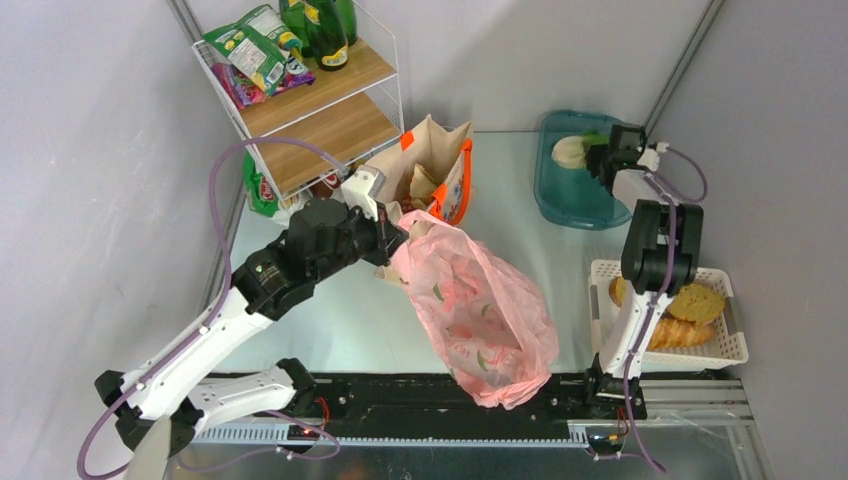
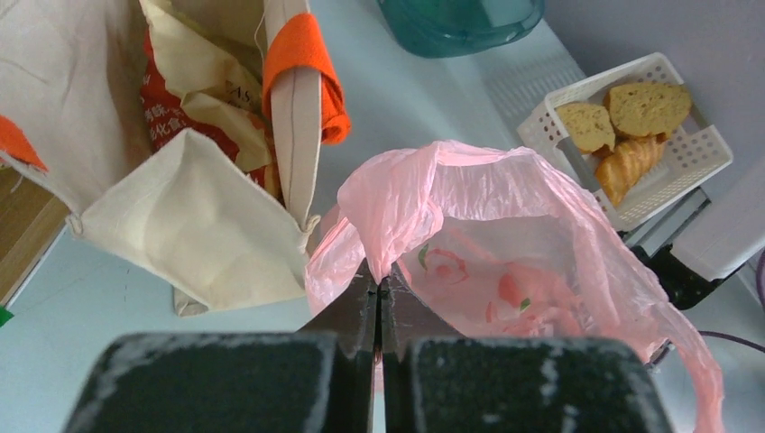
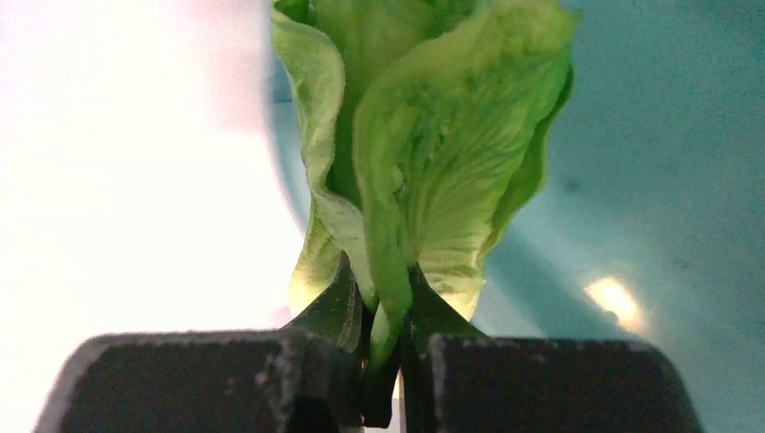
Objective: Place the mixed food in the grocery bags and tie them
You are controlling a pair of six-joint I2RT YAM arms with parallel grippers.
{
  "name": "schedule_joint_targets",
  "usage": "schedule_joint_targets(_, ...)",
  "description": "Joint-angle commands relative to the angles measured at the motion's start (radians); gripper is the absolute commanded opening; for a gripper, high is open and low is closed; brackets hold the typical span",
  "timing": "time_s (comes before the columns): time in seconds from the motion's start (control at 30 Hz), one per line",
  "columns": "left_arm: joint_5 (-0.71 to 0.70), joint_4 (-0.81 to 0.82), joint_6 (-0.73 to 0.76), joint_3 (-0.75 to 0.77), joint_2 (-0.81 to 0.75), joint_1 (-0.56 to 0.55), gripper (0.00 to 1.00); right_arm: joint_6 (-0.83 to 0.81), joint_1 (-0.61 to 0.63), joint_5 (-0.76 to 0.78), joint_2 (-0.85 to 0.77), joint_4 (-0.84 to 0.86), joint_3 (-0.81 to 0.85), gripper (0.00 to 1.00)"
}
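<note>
I find my left gripper [image 2: 379, 287] pinching the rim of the pink bag [image 1: 482, 312] mid-counter, seemingly to hold its mouth up for loading, while my right gripper [image 3: 383, 302] has its jaws pressed on a leaf of the lettuce [image 3: 428, 135] at the tray [image 1: 568, 208] in the far right corner

Left gripper [image 2: 378, 293] clamped, right gripper [image 3: 384, 302] clamped, outstretched

From above, the right gripper [image 1: 603, 156] hides part of the pale-green leafy lettuce head [image 1: 571, 150]; on its wrist camera the leaves run off the top edge, and my right arm [image 1: 660, 250] covers some golden-brown bread rolls [image 1: 699, 302]
</note>
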Motion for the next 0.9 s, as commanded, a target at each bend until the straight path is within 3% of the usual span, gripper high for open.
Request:
schedule_joint_targets(0.0,0.025,0.032,0.021,0.059,0.016,-0.008,0.0,-0.226,-0.021,-0.09,-0.272,0.262,-0.082,0.0)
schedule_joint_targets(0.17,0.039,0.03,0.021,0.102,0.068,-0.008,0.0,-0.489,-0.002,-0.28,-0.468,0.356,-0.207,0.0)
schedule_joint_targets(0.3,0.059,0.026,0.009,0.176,0.133,-0.008,0.0,-0.669,0.084,-0.41,-0.671,0.375,-0.305,0.0)
schedule_joint_targets(0.47,0.026,0.024,-0.001,0.27,0.234,-0.007,0.0,-0.787,0.177,-0.687,-0.943,0.533,-0.53,0.0)
schedule_joint_targets(0.7,0.065,0.024,-0.029,0.304,0.281,0.014,0.0,-1.051,0.417,-0.712,-1.286,0.316,-0.653,0.0)
schedule_joint_targets(0.87,0.067,0.025,-0.035,0.307,0.284,0.021,0.0,-1.164,0.642,-0.597,-1.484,0.186,-0.75,0.0)
